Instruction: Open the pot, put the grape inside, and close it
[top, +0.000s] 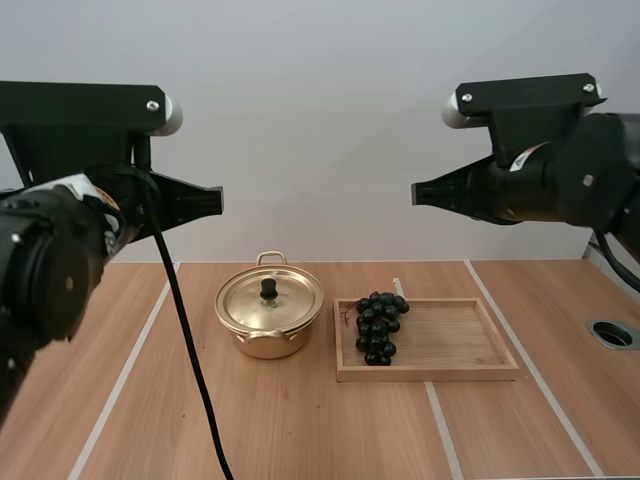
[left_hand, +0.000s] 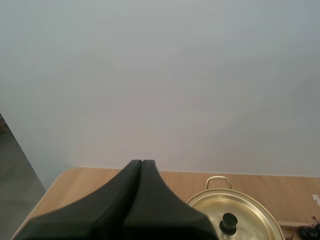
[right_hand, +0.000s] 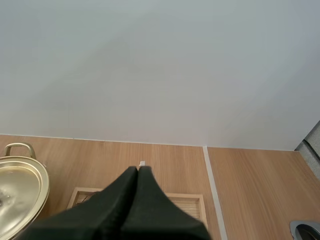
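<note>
Our wooden table (top: 300, 430) lies wide and mostly bare, crossed by white tape lines (top: 125, 375) that run from the near edge toward the far wall, with open board in front of, left of and right of the things set at its middle; a round grommet hole (top: 612, 333) sits by the right edge. Above it our two arms hang high and well apart, level with each other, their tips turned inward. Our left gripper (top: 217, 201) is clenched on nothing, well above and to the left of the pot, and in the left wrist view its fingers (left_hand: 127, 192) lie together as one dark wedge with the lid just beside them. Our right gripper (top: 416, 193) is likewise clenched and empty, high above the tray, its fingers (right_hand: 125, 197) pressed together in the right wrist view over the tray's far rim. The wooden tray (top: 450, 373) lies flat right of centre, its long sides running left to right, its middle and right end bare. Just left of it, close but apart, stands the golden pot (top: 268, 346), upright, one loop handle toward the far wall and one toward us. Its lid (top: 295, 302) sits square on the rim, closing the pot. The bunch of dark grapes (top: 378, 325) lies in the tray's left end, near the rim closest to the pot. The lid's black knob (top: 268, 288) stands upright at its centre, open air above it
</note>
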